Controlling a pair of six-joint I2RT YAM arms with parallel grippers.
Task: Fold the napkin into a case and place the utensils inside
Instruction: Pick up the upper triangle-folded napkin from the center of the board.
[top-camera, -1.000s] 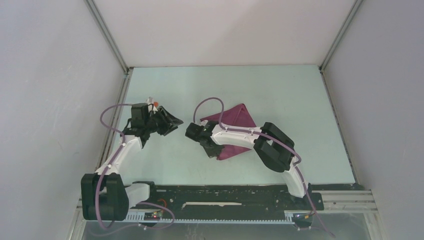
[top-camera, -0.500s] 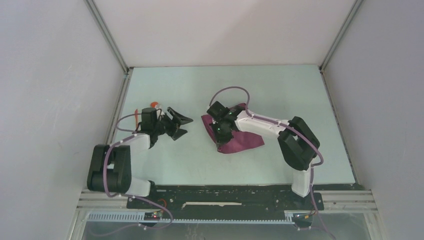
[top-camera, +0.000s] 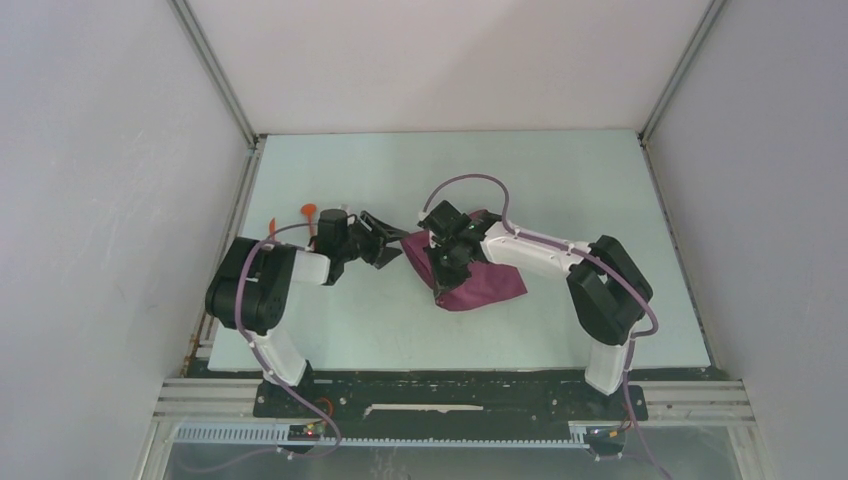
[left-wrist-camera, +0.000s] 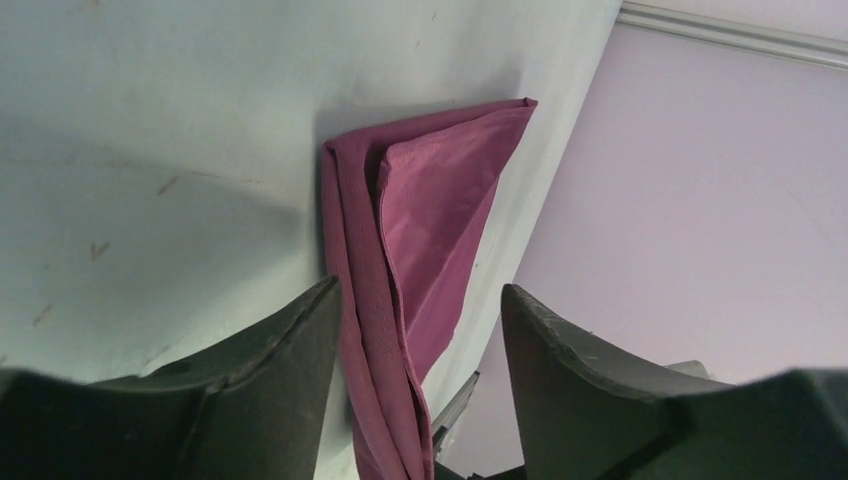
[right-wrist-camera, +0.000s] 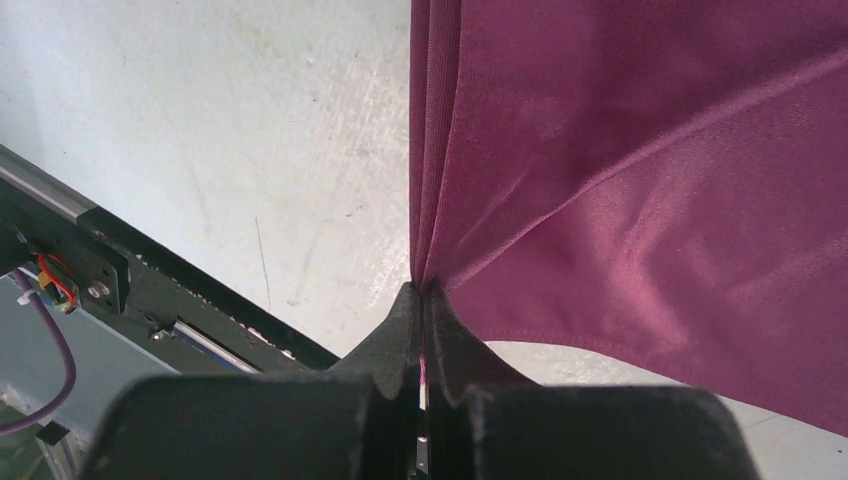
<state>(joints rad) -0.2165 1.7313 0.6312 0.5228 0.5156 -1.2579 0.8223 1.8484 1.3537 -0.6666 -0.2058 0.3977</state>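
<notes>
The maroon napkin (top-camera: 487, 280) lies folded and bunched in the middle of the table. My right gripper (top-camera: 440, 270) is shut on the napkin's folded edge; in the right wrist view the cloth (right-wrist-camera: 620, 150) fans out from the closed tips of that gripper (right-wrist-camera: 422, 292). My left gripper (top-camera: 393, 243) stands open at the napkin's left corner. In the left wrist view a folded strip of the napkin (left-wrist-camera: 430, 210) runs between the spread fingers of the left gripper (left-wrist-camera: 418, 298), nearer the left one. Two orange utensils (top-camera: 309, 211) lie behind the left arm, near the left wall.
Pale green table (top-camera: 400, 330) is walled on the left, back and right. The black base rail (top-camera: 450, 385) runs along the near edge. A purple cable (top-camera: 470, 182) arcs over the right wrist.
My left arm has swung right from the utensils to the napkin's left corner, its jaws wider. The right gripper, still shut on the cloth, moved up, bunching the napkin.
</notes>
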